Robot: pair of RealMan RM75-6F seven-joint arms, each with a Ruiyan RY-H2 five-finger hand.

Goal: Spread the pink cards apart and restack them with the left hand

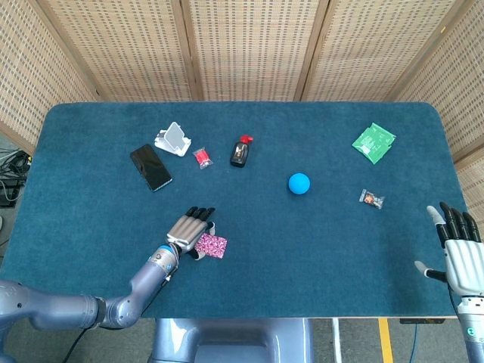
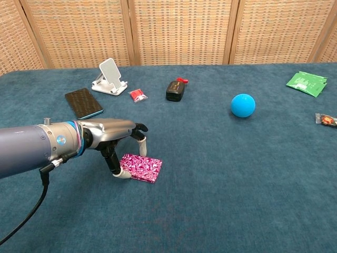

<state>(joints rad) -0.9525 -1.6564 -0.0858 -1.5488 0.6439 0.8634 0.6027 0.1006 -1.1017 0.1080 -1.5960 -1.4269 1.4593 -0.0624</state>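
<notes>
Touching pink cards (image 2: 141, 167): left hand (image 2: 113, 134) fingers (image 2: 141, 146); stacked

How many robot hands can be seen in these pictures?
2. The left hand is at the pink cards, near the front of the table. The right hand hovers open at the table's front right corner, in the head view only.
</notes>
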